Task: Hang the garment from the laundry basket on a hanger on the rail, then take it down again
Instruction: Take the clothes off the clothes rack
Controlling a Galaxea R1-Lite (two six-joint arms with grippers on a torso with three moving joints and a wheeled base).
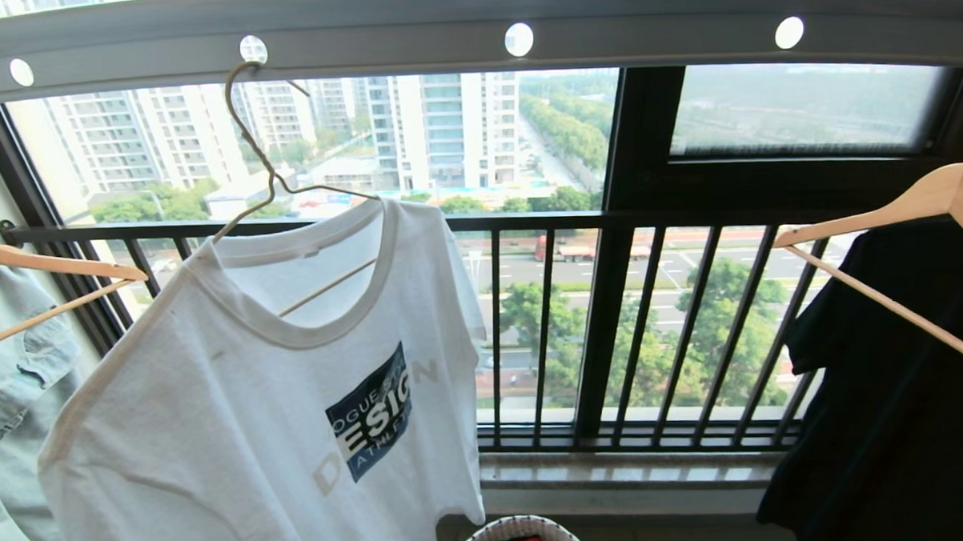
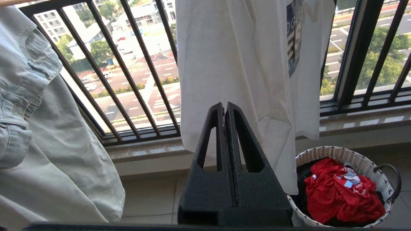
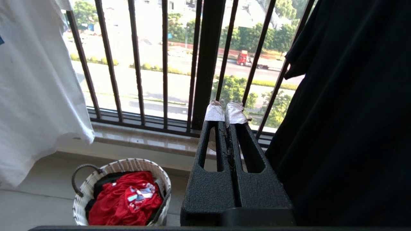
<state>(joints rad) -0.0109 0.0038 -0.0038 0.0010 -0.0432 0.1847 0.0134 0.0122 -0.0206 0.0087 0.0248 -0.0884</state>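
White short-sleeved T-shirt (image 1: 238,407), soft, light, limp, hangs left of centre on thin cream wire hanger (image 1: 270,178) hooked in grey holed rail (image 1: 473,30); best lifted by the stiff hook. Left gripper (image 2: 224,107) and right gripper (image 3: 224,110) closed, empty

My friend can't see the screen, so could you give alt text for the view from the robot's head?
A white T-shirt with a dark blue chest print hangs on a thin wire hanger hooked into a hole of the grey overhead rail, before a barred window. Wooden hangers carry a pale denim garment at left and a black shirt at right; a woven basket's rim peeks in below.
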